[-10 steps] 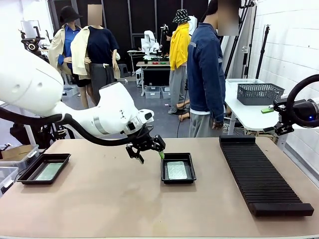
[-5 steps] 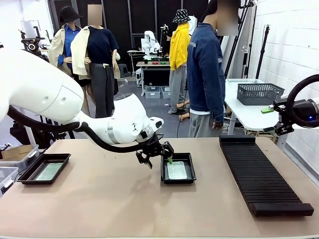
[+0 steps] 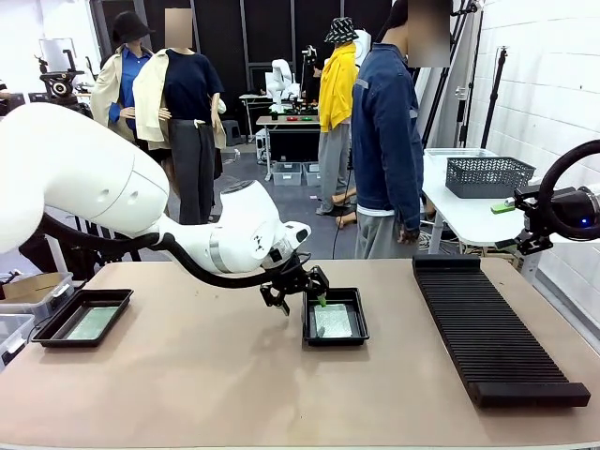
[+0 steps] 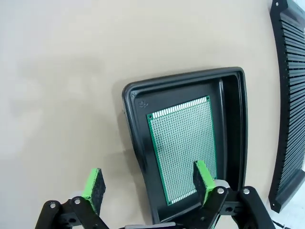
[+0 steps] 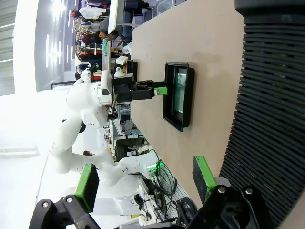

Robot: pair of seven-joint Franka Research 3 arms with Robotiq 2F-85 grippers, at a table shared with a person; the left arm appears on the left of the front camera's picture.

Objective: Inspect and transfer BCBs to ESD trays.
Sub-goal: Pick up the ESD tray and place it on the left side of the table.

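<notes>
Left gripper [image 3: 301,297] hangs over the near-left rim of the middle ESD tray [image 3: 359,334], jaws apart and nothing between them; in the wrist view its fingers [image 4: 94,187] straddle that tray's rim, one pad outside on the table, the other above the board. A BCB [image 4: 186,144] lies flat on the tray floor, silvery edge contacts along both short ends, square to the walls, looks seated. A second ESD tray [image 3: 49,323] sits at the table's left edge with another BCB [image 3: 94,323] flat in it. Long black ribbed rack [image 3: 487,333] lies to the right, well apart from both trays, slots look empty from here. Right gripper [image 5: 143,182] is parked off to the right above the rack's end, jaws wide, holding nothing. Clothed mannequins stand beyond the far side. My read: this is the inspect/approach step on the middle tray's board. Next move needs a descent with one finger getting under or against a board edge; it's thin and flat on the floor, so rim clearance and pad alignment are the risk.
</notes>
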